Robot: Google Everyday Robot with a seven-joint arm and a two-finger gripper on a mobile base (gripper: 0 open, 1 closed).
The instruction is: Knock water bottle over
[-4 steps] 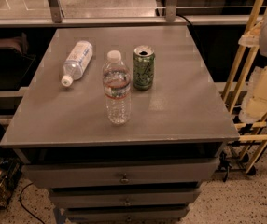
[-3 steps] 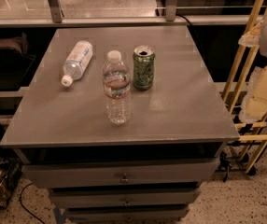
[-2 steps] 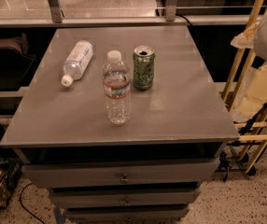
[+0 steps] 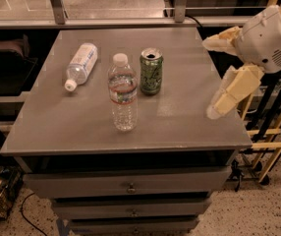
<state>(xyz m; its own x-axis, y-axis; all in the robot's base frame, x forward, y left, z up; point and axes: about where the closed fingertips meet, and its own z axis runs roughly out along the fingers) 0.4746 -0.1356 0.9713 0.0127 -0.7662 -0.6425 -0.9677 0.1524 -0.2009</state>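
Task not started: nothing knocked over yet.

Nearest: grey metal drawer cabinet (image 4: pixel 130 186) on a speckled floor (image 4: pixel 261 215).

Flat grey tabletop (image 4: pixel 184 124) on top of it. The clear ribbed plastic water bottle with red-and-white label band and white cap (image 4: pixel 123 98) stands upright, front-centre.

Cream two-finger gripper (image 4: pixel 210 77) hangs over the tabletop's right edge, well apart from the bottle. Fingers are spread wide, holding nothing.

Green drink can (image 4: pixel 151 71) is upright just behind-right of the bottle. Smooth white-labelled plastic bottle (image 4: pixel 81 65) lies on its side, back-left.

Left to do: close in from the right and push the bottle without catching the can.

Beyond: metal rail (image 4: pixel 130 21), then pale floor.
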